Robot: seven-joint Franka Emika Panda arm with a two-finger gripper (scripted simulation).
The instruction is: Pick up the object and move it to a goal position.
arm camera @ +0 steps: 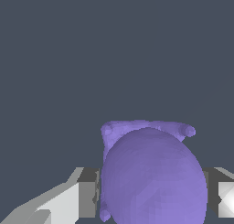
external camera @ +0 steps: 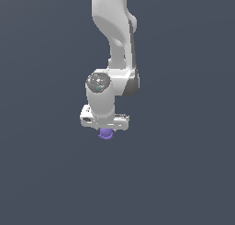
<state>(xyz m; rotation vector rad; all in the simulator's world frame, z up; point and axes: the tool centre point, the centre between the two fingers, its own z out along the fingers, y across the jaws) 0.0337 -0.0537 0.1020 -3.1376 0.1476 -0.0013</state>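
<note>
Purple, roundish faceted blob (external camera: 106,134) sits clamped between the white end effector (external camera: 107,130) fingers (arm camera: 87,199), so the carry toward the goal seems next.

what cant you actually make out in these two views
- Exterior view: most of the small purple rounded blob is hidden by the white end effector; fingertips unseen.
- Wrist view: the blob is cut off by the picture's edge and covers the contact with the grey finger pads.
- No goal marker shows.

Flat, even, shadowless simulator lighting
</note>
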